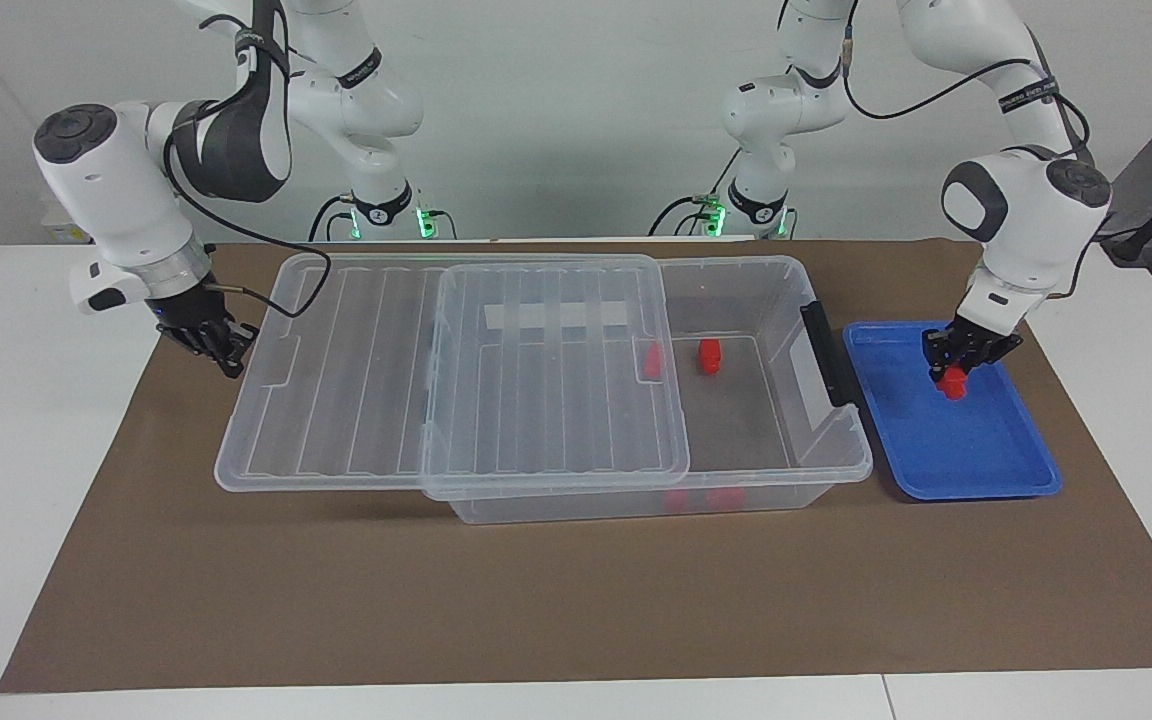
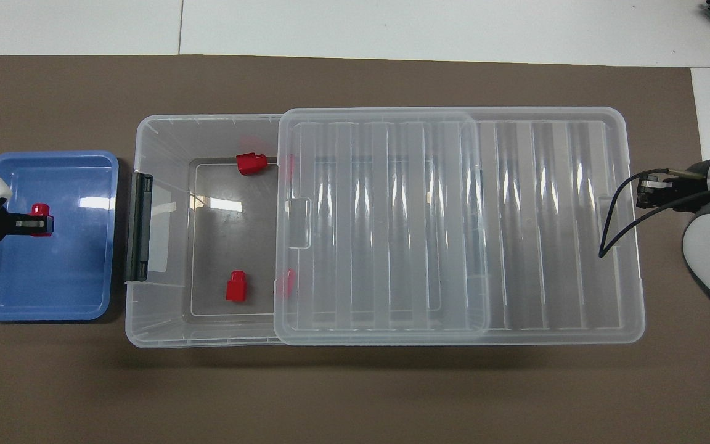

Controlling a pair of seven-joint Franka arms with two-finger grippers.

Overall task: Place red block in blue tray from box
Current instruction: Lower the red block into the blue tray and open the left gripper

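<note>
**Red block held over blue tray, release pending**

Left gripper (image 1: 958, 366) pinches the red block (image 1: 954, 383), block hanging just below the fingertips, over the blue tray (image 1: 976, 478), which looks otherwise empty. Can't tell if block touches the floor. Box (image 1: 816, 475) half uncovered by its slid lid (image 1: 536, 440), more red blocks (image 2: 235, 287) inside. Right gripper (image 1: 221, 345) sits by the lid's edge, jaws can't tell
</note>
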